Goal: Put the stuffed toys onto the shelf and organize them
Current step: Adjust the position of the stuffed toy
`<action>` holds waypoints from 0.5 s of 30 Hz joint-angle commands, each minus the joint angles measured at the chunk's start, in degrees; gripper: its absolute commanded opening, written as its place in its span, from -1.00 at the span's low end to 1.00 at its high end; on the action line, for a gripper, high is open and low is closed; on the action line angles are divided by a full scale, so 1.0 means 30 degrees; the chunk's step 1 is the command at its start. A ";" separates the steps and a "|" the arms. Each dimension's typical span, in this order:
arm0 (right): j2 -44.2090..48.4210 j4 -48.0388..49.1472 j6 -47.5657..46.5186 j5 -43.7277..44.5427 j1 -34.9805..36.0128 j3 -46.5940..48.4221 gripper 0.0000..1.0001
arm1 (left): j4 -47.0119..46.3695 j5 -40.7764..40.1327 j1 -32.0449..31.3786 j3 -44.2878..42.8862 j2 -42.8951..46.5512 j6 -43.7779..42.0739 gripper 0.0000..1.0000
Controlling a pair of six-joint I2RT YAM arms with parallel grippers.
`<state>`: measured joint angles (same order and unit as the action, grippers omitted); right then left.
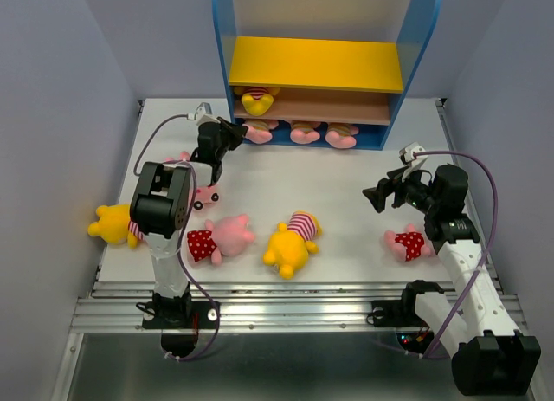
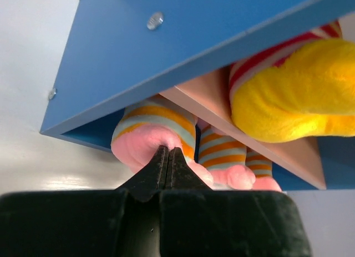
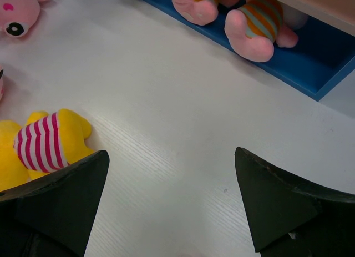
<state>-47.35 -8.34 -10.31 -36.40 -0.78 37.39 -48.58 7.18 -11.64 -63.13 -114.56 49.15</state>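
Left wrist: your shut, empty left gripper (image 2: pixel 168 152) touched a tan-striped pink plush pig (image 2: pixel 145 136) at the base of the blue-panelled shelf (image 2: pixel 166 40), probably tucking it in; the wide-open, empty right gripper (image 3: pixel 172 154) stays parked.

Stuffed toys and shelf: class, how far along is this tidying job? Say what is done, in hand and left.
Done: one yellow bear lies on the brown board, three striped pigs on the blue base of the shelf. In hand: the left tool, shut, rests against the leftmost pig; the right tool is open and empty. Left: five toys on the table.
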 commanded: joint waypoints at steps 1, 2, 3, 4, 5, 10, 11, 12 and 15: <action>0.0081 0.0846 -0.0227 0.0181 -0.0122 -0.0099 1.00 | -0.0070 -0.0838 -0.1010 -0.1334 0.0425 -0.2169 -1.00; 0.0081 0.0846 -0.0227 0.0181 -0.0122 -0.0128 1.00 | 0.0339 -0.0957 -0.1158 -0.1541 0.0279 -0.2782 -1.00; 0.0081 0.0875 -0.0227 0.0181 -0.0122 -0.0128 1.00 | 0.0546 -0.1103 -0.1304 -0.1717 0.0191 -0.3049 -1.00; 0.0081 0.0846 -0.0227 0.0210 -0.0122 -0.0099 1.00 | 0.0722 -0.1365 -0.1422 -0.1951 0.0103 -0.3284 -1.00; 0.0110 0.0846 -0.0227 0.0210 -0.0122 -0.0128 1.00 | 0.1014 -0.1542 -0.1597 -0.2040 0.0102 -0.3489 -1.00; 0.0082 0.0846 -0.0227 0.0210 -0.0122 -0.0128 1.00 | 0.1368 -0.2041 -0.1745 -0.2130 -0.0015 -0.4252 -1.00; 0.0110 0.0846 -0.0227 0.0210 -0.0122 -0.0099 1.00 | 0.1484 -0.2071 -0.1745 -0.2129 -0.0015 -0.4340 -1.00; 0.0082 0.0846 -0.0227 0.0210 -0.0122 -0.0128 1.00 | 0.1572 -0.2071 -0.1774 -0.2158 -0.0044 -0.4573 -1.00; 0.0111 0.0846 -0.0227 0.0210 -0.0122 -0.0128 1.00 | 0.1807 -0.2188 -0.1775 -0.2071 -0.0103 -0.4867 -1.00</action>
<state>-47.35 -8.34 -10.33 -36.18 -0.78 37.39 -42.70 2.35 -17.23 -67.55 -114.69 38.04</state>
